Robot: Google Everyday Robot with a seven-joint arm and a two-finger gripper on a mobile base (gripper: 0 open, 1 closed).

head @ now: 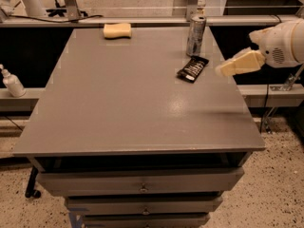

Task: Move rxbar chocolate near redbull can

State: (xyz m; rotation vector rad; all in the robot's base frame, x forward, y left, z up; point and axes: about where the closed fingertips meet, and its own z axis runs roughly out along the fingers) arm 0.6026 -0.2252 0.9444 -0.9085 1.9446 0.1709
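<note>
The rxbar chocolate (193, 69), a flat black wrapper with white lettering, lies on the grey table (118, 108) near its right edge. The redbull can (195, 35), slim and silver-grey, stands upright just behind the bar, a small gap apart. My gripper (223, 69) is to the right of the bar, over the table's right edge, apart from the bar and holding nothing. Its pale fingers point left toward the bar.
A pale yellow sponge (117, 30) lies at the table's far edge, left of the can. A white bottle (11, 81) stands on a ledge off the table's left side. Drawers sit below the table front.
</note>
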